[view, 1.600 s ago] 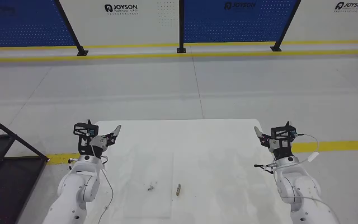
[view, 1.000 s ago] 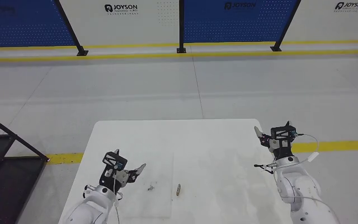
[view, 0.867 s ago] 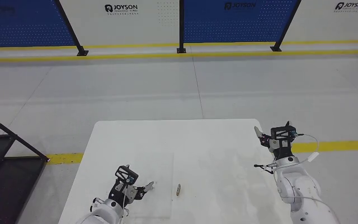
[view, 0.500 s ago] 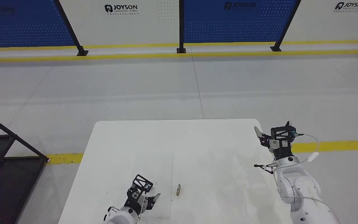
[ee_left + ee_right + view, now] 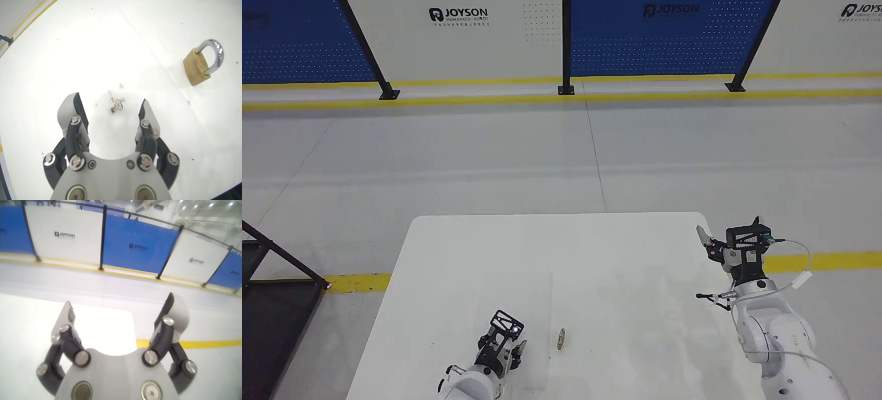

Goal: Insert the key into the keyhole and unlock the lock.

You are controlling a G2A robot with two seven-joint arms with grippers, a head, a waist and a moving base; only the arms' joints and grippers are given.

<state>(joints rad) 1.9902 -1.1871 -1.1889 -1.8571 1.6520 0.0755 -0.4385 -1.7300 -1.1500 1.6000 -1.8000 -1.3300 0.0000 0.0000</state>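
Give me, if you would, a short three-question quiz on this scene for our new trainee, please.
1. Fill the gap: the key lies on the table, under the space between the left gripper's open ____.
2. True or false: the padlock lies apart from the key, with no gripper touching it.
3. The right gripper is: A) shut on the key; B) open and empty; C) resting on the padlock.
Key: 1 fingers; 2 true; 3 B.
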